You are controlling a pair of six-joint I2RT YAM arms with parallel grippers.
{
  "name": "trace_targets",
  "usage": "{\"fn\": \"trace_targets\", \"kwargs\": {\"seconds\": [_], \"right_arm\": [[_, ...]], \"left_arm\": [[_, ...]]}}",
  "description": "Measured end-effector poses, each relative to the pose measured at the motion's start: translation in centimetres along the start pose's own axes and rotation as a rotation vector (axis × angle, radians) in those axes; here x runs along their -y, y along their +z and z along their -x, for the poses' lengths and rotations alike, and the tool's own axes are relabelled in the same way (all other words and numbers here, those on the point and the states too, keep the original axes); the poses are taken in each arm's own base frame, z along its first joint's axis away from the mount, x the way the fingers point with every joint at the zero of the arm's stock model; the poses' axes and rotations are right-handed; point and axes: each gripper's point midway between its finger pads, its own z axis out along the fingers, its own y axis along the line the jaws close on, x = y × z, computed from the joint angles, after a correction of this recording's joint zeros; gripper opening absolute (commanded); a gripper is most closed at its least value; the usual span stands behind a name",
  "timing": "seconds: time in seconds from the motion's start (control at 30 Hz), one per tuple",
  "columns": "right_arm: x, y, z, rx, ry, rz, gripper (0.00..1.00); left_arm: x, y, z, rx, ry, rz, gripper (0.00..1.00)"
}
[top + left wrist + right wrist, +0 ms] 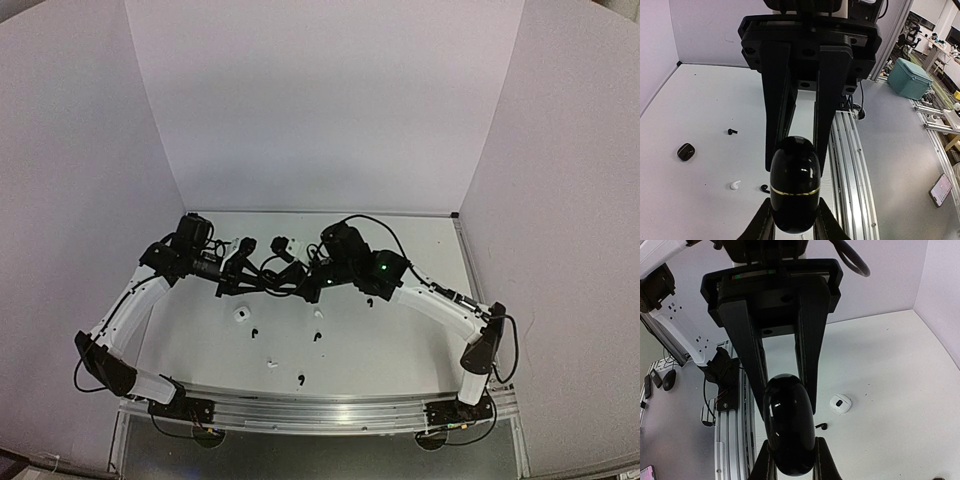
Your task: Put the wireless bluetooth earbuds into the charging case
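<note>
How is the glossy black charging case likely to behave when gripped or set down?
Probably slippery: the black charging case is glossy and reflects the lights. Its rounded shape may twist between the fingers of the left gripper, or rock when set down. It looks rigid.

Earbuds and charging cases: six earbuds lie loose on the table (420,330), and one case is held off it.
The black charging case (795,182) is glossy, rounded and closed, with a thin gold seam line. It sits clear of the surface, pinched between the left gripper (792,222) and the right gripper (790,462). The first black earbud (256,332) lies just beside the closed white case (241,314). The second black earbud (318,337) lies near a second black case (320,313), also closed. The third black earbud (301,379) lies nearest the front edge, with a white earbud (270,363) just to its left. Each earbud is small and stemmed.
</note>
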Motion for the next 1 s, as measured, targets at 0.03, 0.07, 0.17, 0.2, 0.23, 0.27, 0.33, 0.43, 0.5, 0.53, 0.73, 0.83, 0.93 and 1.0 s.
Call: {"fn": "trace_targets", "kwargs": {"seconds": [0.03, 0.07, 0.17, 0.2, 0.23, 0.27, 0.33, 0.43, 0.5, 0.53, 0.73, 0.83, 0.93, 1.0], "right_arm": [[-0.02, 0.0, 0.03, -0.001, -0.001, 0.001, 0.0], [-0.02, 0.01, 0.05, -0.002, -0.003, 0.001, 0.0], [0.02, 0.13, 0.07, -0.004, -0.007, 0.002, 0.0], [0.02, 0.15, 0.09, -0.005, -0.008, 0.003, 0.0], [0.01, 0.15, 0.11, -0.006, -0.009, 0.004, 0.0], [0.0, 0.16, 0.1, -0.007, -0.009, 0.004, 0.0], [-0.02, 0.18, 0.08, -0.011, -0.009, 0.007, 0.0], [0.03, 0.3, -0.02, -0.016, -0.009, 0.008, 0.0], [0.08, 0.39, -0.11, -0.019, -0.008, 0.008, 0.0], [0.12, 0.41, -0.14, -0.019, -0.008, 0.008, 0.0], [0.22, 0.51, -0.28, -0.023, -0.007, 0.011, 0.0], [0.25, 0.56, -0.33, -0.023, -0.006, 0.014, 0.0], [0.28, 0.55, -0.32, -0.023, -0.006, 0.014, 0.1], [0.29, 0.55, -0.32, -0.023, -0.006, 0.013, 0.2]], "left_arm": [[0.02, 0.0, 0.0, 0.0, -0.001, -0.001, 0.26], [0.01, -0.01, 0.01, 0.001, 0.0, -0.001, 0.26], [-0.07, -0.07, 0.03, 0.002, 0.0, 0.002, 0.22], [-0.1, -0.09, 0.01, 0.002, -0.001, 0.003, 0.2], [-0.13, -0.1, 0.0, 0.001, -0.002, 0.004, 0.2], [-0.13, -0.1, 0.0, 0.001, -0.002, 0.004, 0.2], [-0.16, -0.09, -0.01, 0.001, -0.001, 0.004, 0.18], [-0.25, -0.09, -0.11, -0.001, -0.006, 0.004, 0.13], [-0.32, -0.1, -0.19, -0.002, -0.008, 0.005, 0.09], [-0.36, -0.1, -0.22, -0.002, -0.01, 0.005, 0.05], [-0.47, -0.06, -0.3, -0.002, -0.014, 0.003, 0.0], [-0.49, -0.06, -0.31, -0.002, -0.015, 0.003, 0.0], [-0.49, -0.06, -0.31, -0.002, -0.015, 0.003, 0.0], [-0.5, -0.07, -0.32, -0.002, -0.015, 0.003, 0.0]]}}
